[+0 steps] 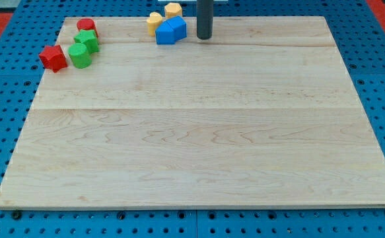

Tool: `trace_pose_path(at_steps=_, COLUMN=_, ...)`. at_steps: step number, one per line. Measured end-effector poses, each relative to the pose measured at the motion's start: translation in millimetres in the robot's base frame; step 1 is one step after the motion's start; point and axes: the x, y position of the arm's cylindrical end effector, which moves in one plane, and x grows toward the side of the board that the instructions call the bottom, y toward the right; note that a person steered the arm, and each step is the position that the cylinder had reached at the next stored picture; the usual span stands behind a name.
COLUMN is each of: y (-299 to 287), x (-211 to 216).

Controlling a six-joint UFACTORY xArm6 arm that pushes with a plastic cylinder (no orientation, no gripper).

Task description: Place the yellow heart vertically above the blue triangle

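Currently my tip (205,38) rests on desk (199,152) nr the view's top edge, just beside blue blocks (171,30), at their 3 o'clock; contact unclear. No fingers on rig, rod only. Two yellow blocks, shapes unclear: one (173,10) at 12 o'clock of blue, other (154,23) at 10 o'clock, both touching blue. Red (53,57), (86,27) and green (80,56), (86,41) blocks clustered well apart at 9 o'clock.

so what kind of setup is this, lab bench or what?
Likely a lab tabletop pushing rig: a wooden board on a blue perforated base, small coloured blocks clustered at the view's top, and my tip just right of the blue block.
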Motion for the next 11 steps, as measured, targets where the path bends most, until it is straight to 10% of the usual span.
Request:
trace_pose_path(at_steps=2, y=-171, x=2)
trace_pose_path(at_steps=4, y=-178, x=-81)
trace_pose_path(at_steps=11, y=-81, x=-53)
